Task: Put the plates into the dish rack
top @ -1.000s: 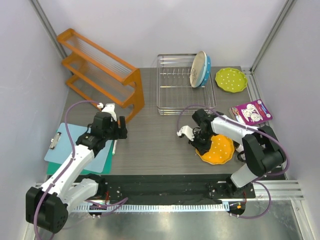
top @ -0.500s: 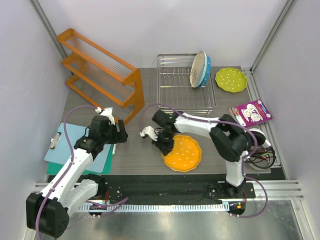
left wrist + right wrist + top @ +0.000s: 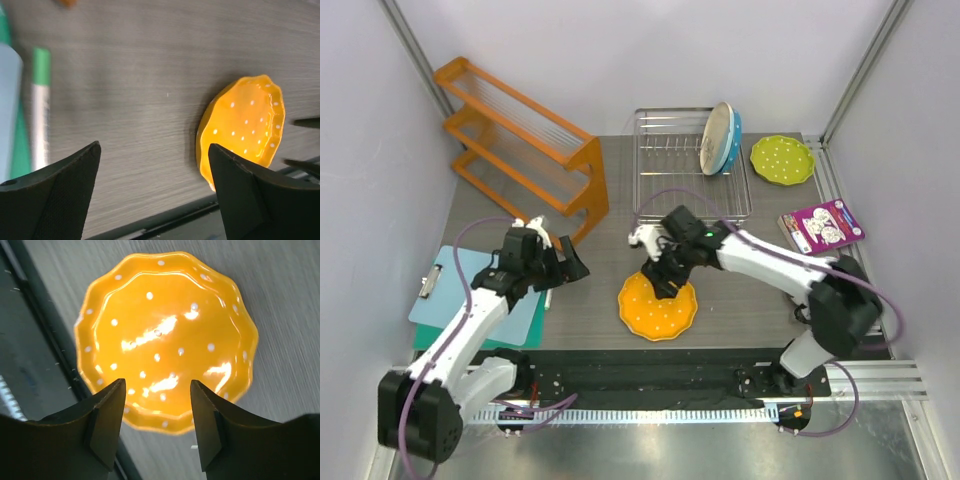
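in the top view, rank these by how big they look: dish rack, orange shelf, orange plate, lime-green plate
1. orange shelf
2. dish rack
3. orange plate
4. lime-green plate, which looks only slightly smaller. It lies farther from the camera, so the two plates may really match.

Dish rack open at left; leaning plates block its right end

A dark grey wood-grain table sits in a booth of plain pale walls framed by slanting aluminium posts, evenly and softly lit, with an orange slatted two-tier shelf at its far left corner and a brushed metal sheet along the near edge.
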`<state>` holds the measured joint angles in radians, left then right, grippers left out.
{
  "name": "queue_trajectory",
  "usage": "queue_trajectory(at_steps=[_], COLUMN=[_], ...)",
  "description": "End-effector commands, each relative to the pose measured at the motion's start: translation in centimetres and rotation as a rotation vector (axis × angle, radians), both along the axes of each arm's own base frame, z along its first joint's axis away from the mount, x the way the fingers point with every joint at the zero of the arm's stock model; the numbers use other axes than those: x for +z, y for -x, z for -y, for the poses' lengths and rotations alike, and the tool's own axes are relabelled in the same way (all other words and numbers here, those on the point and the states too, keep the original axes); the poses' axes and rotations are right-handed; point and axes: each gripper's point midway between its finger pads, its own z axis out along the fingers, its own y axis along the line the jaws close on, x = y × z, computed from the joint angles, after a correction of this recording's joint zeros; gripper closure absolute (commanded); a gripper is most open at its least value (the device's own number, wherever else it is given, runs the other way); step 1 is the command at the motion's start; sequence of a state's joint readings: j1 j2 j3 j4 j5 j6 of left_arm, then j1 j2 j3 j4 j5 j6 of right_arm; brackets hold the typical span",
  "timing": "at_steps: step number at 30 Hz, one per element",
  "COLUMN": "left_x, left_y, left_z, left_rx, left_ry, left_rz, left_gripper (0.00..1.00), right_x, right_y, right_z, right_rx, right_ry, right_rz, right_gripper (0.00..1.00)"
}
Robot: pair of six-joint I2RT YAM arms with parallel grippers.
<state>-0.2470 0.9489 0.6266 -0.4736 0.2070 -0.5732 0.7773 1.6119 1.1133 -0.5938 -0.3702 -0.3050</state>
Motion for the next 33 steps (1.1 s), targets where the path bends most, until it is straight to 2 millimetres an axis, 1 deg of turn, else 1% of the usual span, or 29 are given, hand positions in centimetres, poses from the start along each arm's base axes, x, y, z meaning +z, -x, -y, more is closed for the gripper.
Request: queue_trajectory(at_steps=[1,2,3,4,5,6,7,8,9,10,12,13,14,15,16,18,19,20,21,22,24,25,26,27,28,29,30,31,33], left_x=[-3.5,-3.6,-4.3,-4.8,-5.0,-5.6,-5.8,-6.0,-6.0,-5.9,-6.5,-6.4,-7.0,-7.1,-6.8,-7.8,-8.1,-8.0,-8.9,-8.6,-9.4,-9.7,-9.8,-9.7,-9.8,-9.7,-9.3,-9.2,-9.3], left_y=[1.2,0.9,1.3,1.7,1.7,2.1,2.6,2.4,2.4,2.5,2.7,2.4,2.6,3.0,2.7,3.1,3.2,2.8,3.2,2.7,2.7,2.8,2.9,3.2,3.4,3.5,3.7,3.8,4.2], left_z=[3.2,3.7,3.8,4.5,4.9,5.2,5.9,6.2,6.5,7.0,7.8,8.4,8.9,9.7,10.4,10.9,11.1,11.4,11.6,12.3,12.3,12.3,12.3,12.5,12.5,12.5,12.8,13.0,12.9], left_rx=[0.004,0.007,0.002,-0.025,-0.040,-0.044,-0.072,-0.082,-0.089,-0.106,-0.127,-0.140,-0.154,-0.185,-0.201,-0.217,-0.215,-0.218,-0.222,-0.235,-0.210,-0.208,-0.215,-0.229,-0.234,-0.244,-0.268,-0.279,-0.289], left_ry=[0.171,0.191,0.185,0.171,0.171,0.174,0.172,0.171,0.174,0.185,0.189,0.202,0.204,0.210,0.220,0.207,0.205,0.214,0.213,0.245,0.249,0.244,0.243,0.253,0.255,0.258,0.281,0.293,0.290], left_rz=[-0.185,-0.171,-0.185,-0.191,-0.177,-0.191,-0.191,-0.184,-0.183,-0.183,-0.206,-0.193,-0.211,-0.214,-0.202,-0.241,-0.256,-0.246,-0.276,-0.248,-0.270,-0.283,-0.287,-0.297,-0.305,-0.304,-0.299,-0.300,-0.305], left_gripper=[0.14,0.15,0.17,0.18,0.20,0.24,0.26,0.27,0.27,0.27,0.27,0.27,0.27,0.27,0.28,0.31,0.33,0.37,0.38,0.39,0.46,0.50,0.57,0.60,0.64,0.68,0.69,0.70,0.76], right_x=[2.7,2.2,2.1,1.5,1.4,1.4,0.6,0.5,0.3,-0.1,-0.6,-1.1,-1.3,-1.5,-2.0,-1.9,-2.2,-2.3,-2.3,-2.9,-3.0,-3.4,-3.4,-3.4,-3.3,-3.9,-4.0,-4.1,-4.3], right_y=[1.8,1.3,1.0,1.5,1.1,-0.1,0.0,0.1,-0.4,-0.2,-0.1,0.2,0.5,0.1,0.3,-0.1,0.0,0.0,-0.3,-0.1,-0.4,-0.1,-0.1,-0.4,-0.3,-0.4,-0.8,-0.4,-0.4], right_z=[2.9,4.7,5.0,5.5,6.1,6.7,7.4,7.5,8.0,8.3,8.5,8.7,8.7,8.6,8.9,8.6,8.6,8.5,8.4,8.4,8.2,7.9,7.7,7.5,7.2,7.1,6.9,6.7,6.5], right_rx=[-0.174,-0.264,-0.335,-0.381,-0.431,-0.514,-0.551,-0.566,-0.612,-0.627,-0.659,-0.673,-0.678,-0.686,-0.725,-0.736,-0.749,-0.754,-0.755,-0.765,-0.781,-0.773,-0.774,-0.768,-0.752,-0.760,-0.753,-0.740,-0.734], right_ry=[-0.120,-0.130,-0.159,-0.180,-0.206,-0.244,-0.242,-0.258,-0.274,-0.277,-0.290,-0.290,-0.305,-0.322,-0.327,-0.369,-0.372,-0.378,-0.393,-0.387,-0.413,-0.416,-0.427,-0.445,-0.466,-0.463,-0.478,-0.486,-0.503], right_rz=[-0.127,-0.157,-0.195,-0.252,-0.274,-0.286,-0.312,-0.336,-0.354,-0.375,-0.423,-0.448,-0.472,-0.464,-0.493,-0.497,-0.512,-0.519,-0.511,-0.535,-0.566,-0.611,-0.634,-0.640,-0.663,-0.688,-0.678,-0.700,-0.713], right_gripper=[0.40,0.39,0.39,0.39,0.37,0.38,0.37,0.36,0.36,0.36,0.36,0.36,0.36,0.36,0.35,0.35,0.34,0.34,0.33,0.33,0.33,0.33,0.33,0.33,0.33,0.33,0.33,0.33,0.33])
